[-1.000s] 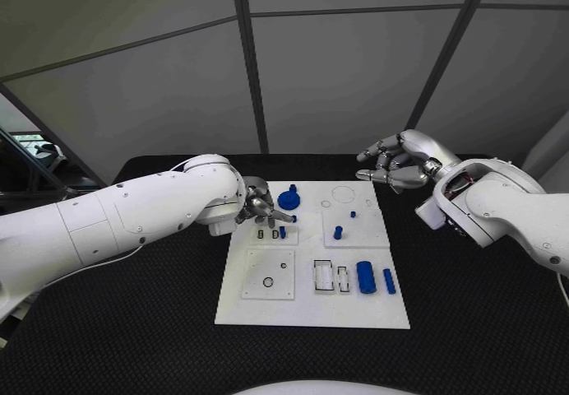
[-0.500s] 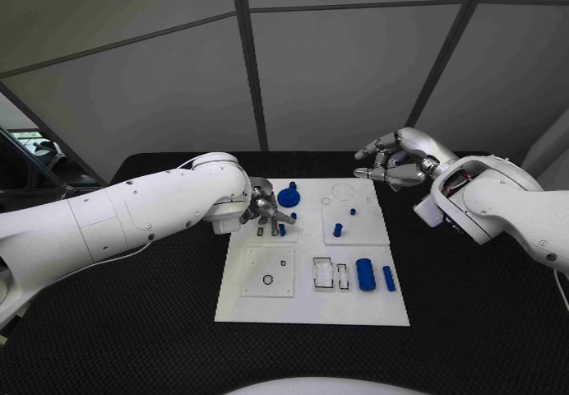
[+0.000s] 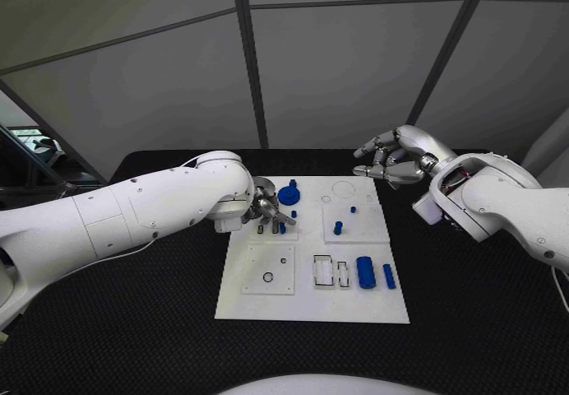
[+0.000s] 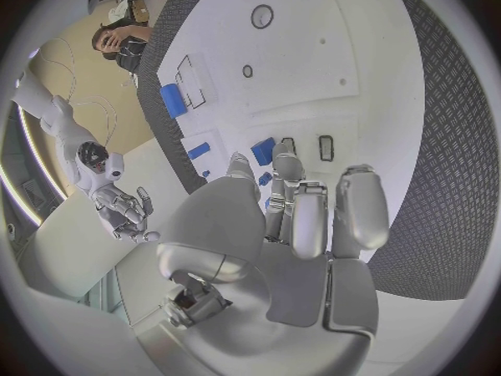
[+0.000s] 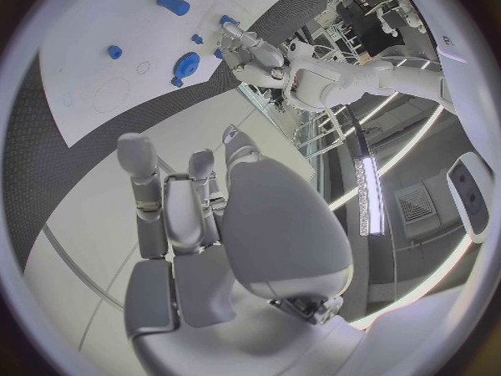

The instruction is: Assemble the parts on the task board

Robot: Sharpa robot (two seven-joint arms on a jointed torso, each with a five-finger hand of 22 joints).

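Even, dim light; wrist views bend strongly at edges

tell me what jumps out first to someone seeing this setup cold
The white task board in the middle of the black table, dotted with small blue parts, catches the eye first. The left hand is down at the board's far left area, beside a round blue part. The right hand hangs past the board's far right corner with fingers curled, holding nothing visible.
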